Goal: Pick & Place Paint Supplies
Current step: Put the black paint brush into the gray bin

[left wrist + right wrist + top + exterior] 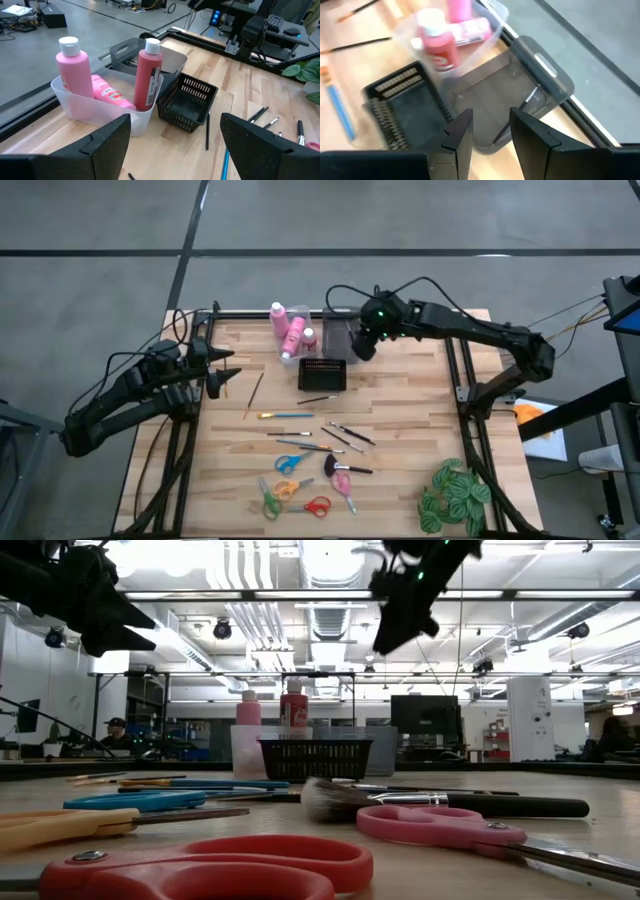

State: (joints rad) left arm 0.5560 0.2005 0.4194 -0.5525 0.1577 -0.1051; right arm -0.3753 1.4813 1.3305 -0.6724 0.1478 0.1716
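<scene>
Nearest the lower edge of the high view, five scissors [290, 490] and a fat brush [345, 468] lie loose on the table [400, 410], with thin paintbrushes [300, 416] scattered above them toward the middle. None of these is sorted yet. Farther up sits an empty black basket [322, 373]. At the top edge three pink bottles [292, 328] already stand in a clear tub [283, 352], so that part looks done. The right gripper [364, 346] hovers over a grey tray [520, 95] holding one brush, fingers slightly apart and empty. The left gripper [222, 373] waits at the left, spread wide.
</scene>
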